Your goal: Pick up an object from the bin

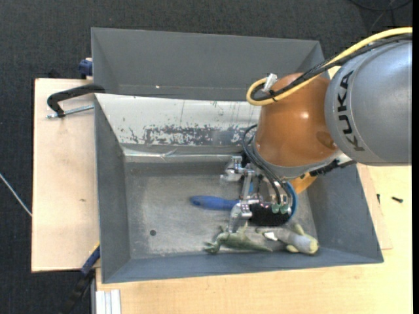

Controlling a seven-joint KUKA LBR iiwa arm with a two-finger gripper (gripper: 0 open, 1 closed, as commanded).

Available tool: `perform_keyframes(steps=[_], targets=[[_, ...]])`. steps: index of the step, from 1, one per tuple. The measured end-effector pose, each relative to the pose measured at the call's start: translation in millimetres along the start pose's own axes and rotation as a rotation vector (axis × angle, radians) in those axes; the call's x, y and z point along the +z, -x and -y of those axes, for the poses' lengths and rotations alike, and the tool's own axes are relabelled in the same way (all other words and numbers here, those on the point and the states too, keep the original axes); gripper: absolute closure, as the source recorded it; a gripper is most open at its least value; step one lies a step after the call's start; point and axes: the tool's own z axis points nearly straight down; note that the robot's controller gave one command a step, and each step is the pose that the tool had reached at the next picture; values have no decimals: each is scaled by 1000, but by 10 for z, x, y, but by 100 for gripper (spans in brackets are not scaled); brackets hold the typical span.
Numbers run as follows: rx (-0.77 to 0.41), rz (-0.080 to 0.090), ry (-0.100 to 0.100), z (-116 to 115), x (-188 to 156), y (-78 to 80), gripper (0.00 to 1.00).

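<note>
Olive-green lizard-like toy point(237, 241) and a grey-tan tube point(300, 243) lie along the bin's point(131, 195) near wall, maybe touching each other. Gripper point(241, 209) hangs low just above a flat blue piece point(211, 203) mid-floor. Can't tell whether it's open or holding anything.

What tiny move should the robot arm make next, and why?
Probably a small drop straight down. The gripper hangs right above the blue piece in the middle of the bin, so lowering should bring it around that piece. The olive-green toy lies just beside it.
</note>
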Motion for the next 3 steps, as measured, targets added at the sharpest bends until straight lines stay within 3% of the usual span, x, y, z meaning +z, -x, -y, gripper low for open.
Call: perform_keyframes(steps=[1, 2, 3], targets=[[153, 3, 6, 203, 898, 161, 0], [151, 2, 0, 229, 918, 144, 100], [101, 11, 3, -98, -414, 222, 100]])
